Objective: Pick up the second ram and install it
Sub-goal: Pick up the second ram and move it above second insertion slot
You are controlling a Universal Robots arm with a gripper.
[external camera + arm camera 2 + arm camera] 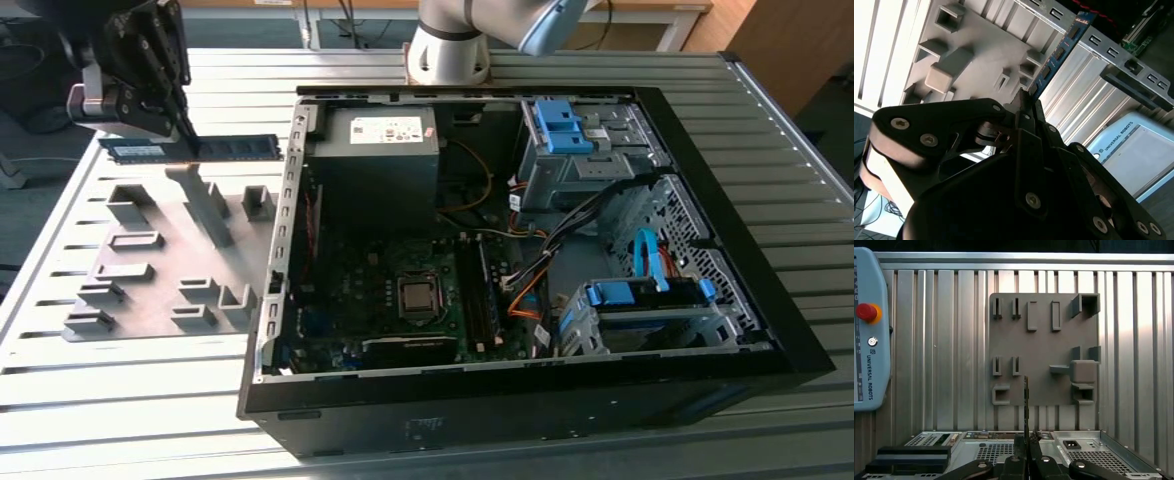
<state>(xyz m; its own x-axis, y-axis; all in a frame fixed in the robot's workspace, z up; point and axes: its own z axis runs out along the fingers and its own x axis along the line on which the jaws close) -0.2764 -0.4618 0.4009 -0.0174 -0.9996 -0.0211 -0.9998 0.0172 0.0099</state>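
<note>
The second ram (pixel 227 148), a long blue-teal stick with dark chips, hangs level on its long edge over the far end of the grey fixture plate (pixel 160 290), at the exterior view's left. My gripper (pixel 187 135) is shut on it near its middle. The second wrist view has the stick (pixel 1056 55) running out past the closed fingertips (pixel 1026 100). In the first wrist view it shows edge-on as a thin dark line (pixel 1026 395) above the gripper (pixel 1027 442), with the plate (pixel 1044 350) behind it.
An open black computer case (pixel 747 300) lies at the exterior view's right, with the motherboard (pixel 400 300), its memory slots (pixel 478 295), cables and blue drive cages (pixel 641 295) exposed. Its metal side wall (pixel 284 220) borders the plate. A teach pendant (pixel 869 330) rests on the ribbed table.
</note>
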